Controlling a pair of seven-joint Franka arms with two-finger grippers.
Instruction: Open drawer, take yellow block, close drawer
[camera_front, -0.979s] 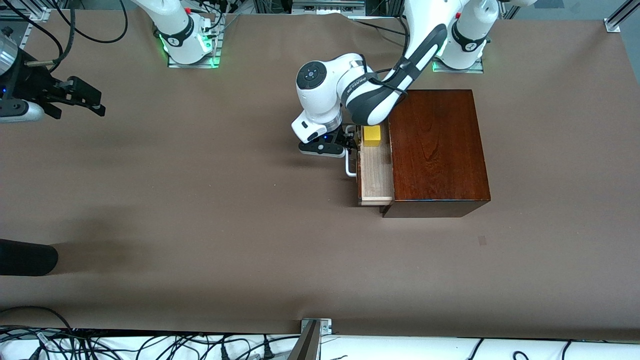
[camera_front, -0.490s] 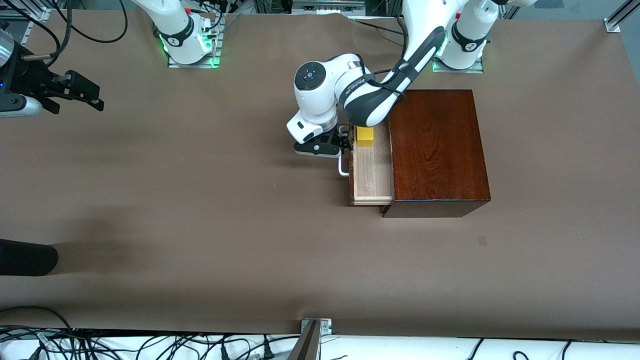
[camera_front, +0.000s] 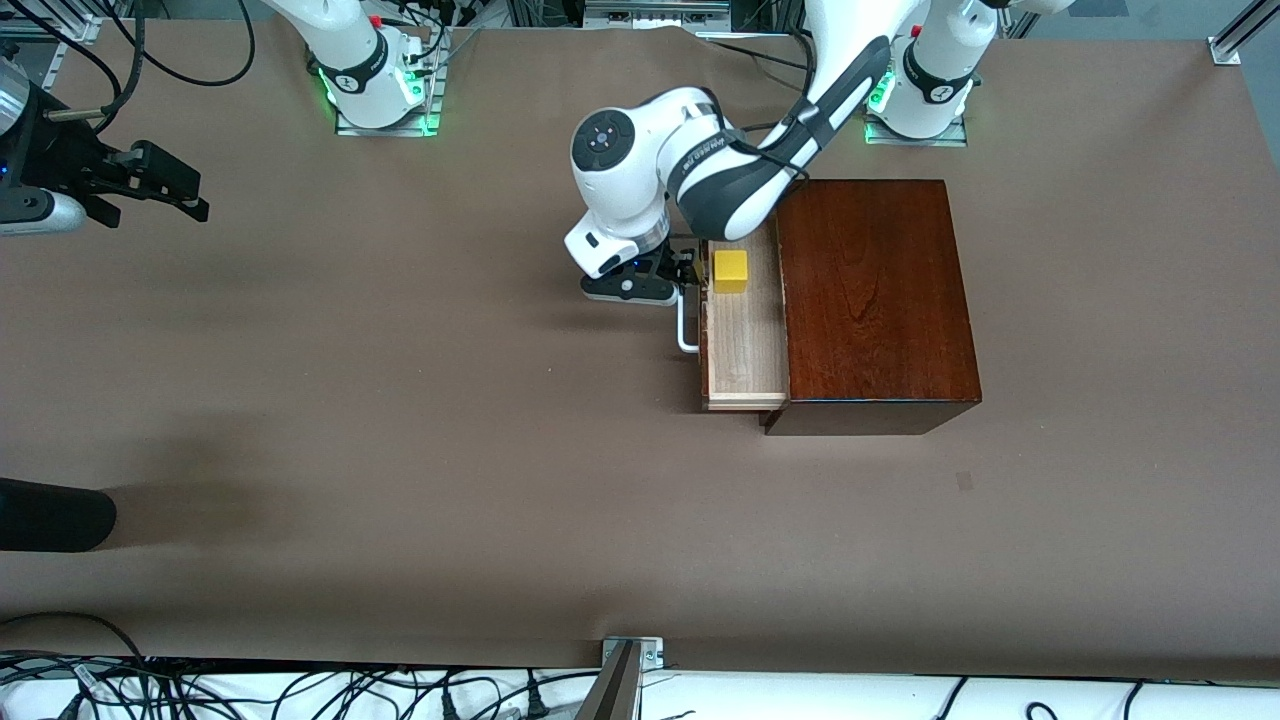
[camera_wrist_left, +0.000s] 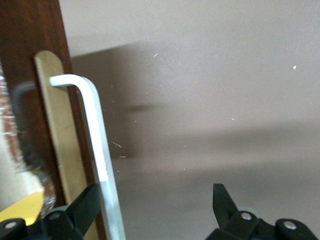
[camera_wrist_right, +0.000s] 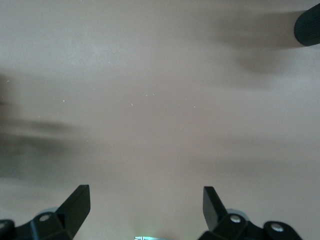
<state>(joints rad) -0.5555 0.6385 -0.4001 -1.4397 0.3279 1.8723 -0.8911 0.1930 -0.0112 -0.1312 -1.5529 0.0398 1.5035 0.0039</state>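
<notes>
The drawer (camera_front: 745, 350) stands pulled out of the dark wooden box (camera_front: 870, 300) toward the right arm's end of the table. The yellow block (camera_front: 730, 271) sits on its pale wood floor, at the end nearest the robot bases. My left gripper (camera_front: 690, 272) is low at the drawer's front, open. In the left wrist view the white bar handle (camera_wrist_left: 100, 150) runs between the spread fingers of my left gripper (camera_wrist_left: 155, 202), close against one finger (camera_wrist_left: 85, 205). My right gripper (camera_front: 165, 190) waits over the table at the right arm's end, and the right wrist view shows my right gripper (camera_wrist_right: 146, 200) open and empty.
A black cylinder (camera_front: 50, 515) pokes in over the table edge at the right arm's end, nearer the front camera; it also shows as a black cylinder (camera_wrist_right: 307, 25) in the right wrist view. A metal bracket (camera_front: 630, 655) sits at the front edge.
The drawer slid farther out toward the right arm's end, then stopped. The left hand has shifted along the handle toward the bases. The right gripper drifted slightly outward.
</notes>
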